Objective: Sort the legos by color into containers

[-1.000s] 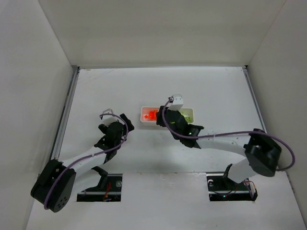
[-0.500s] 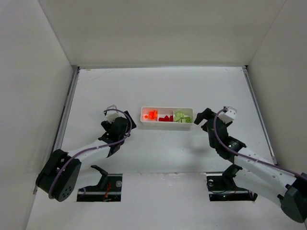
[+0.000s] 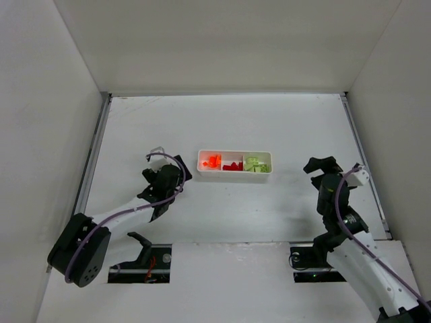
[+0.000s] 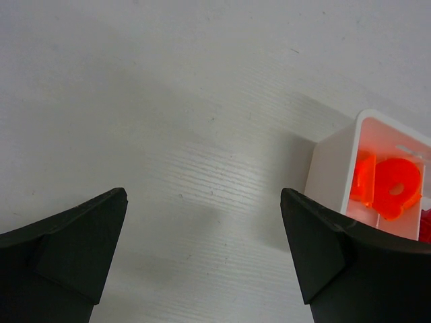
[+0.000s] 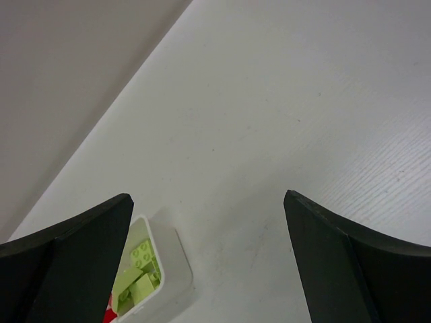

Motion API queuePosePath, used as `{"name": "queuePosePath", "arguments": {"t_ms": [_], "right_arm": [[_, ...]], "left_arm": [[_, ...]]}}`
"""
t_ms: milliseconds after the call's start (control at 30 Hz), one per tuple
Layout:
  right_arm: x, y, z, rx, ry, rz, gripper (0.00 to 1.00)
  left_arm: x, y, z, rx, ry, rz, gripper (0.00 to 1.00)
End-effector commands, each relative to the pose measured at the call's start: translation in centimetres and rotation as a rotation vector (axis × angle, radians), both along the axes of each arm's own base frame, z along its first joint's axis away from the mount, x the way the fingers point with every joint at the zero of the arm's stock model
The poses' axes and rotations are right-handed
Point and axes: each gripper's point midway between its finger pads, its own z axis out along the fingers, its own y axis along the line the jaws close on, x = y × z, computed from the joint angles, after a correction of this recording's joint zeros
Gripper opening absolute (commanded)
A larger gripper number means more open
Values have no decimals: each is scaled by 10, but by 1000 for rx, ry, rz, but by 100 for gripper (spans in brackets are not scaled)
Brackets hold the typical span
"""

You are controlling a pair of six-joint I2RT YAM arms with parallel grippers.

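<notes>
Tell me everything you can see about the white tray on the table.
The tray is long, shallow, white and plastic-looking, with thin dividers making three compartments: orange legos left, red legos middle, yellow-green legos right. It lies flat on the table; the left hand and right hand, both open, stand clear of it.

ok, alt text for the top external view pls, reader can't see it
A long white tray holds orange legos in its left compartment, red legos in the middle and yellow-green legos in the right. Both claws are open and empty: the left claw near the tray's left end, the right claw well off to its right.
</notes>
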Motion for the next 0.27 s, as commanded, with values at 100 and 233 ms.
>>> {"name": "queuePosePath", "arguments": {"t_ms": [100,233], "right_arm": [[4,5,-15,13,29,33,100],[8,6,-23,20,28,26,100]], "left_arm": [[5,-7,19,-25,-48,-24,100],[1,-5,11,-18,-18,-23,100]]}}
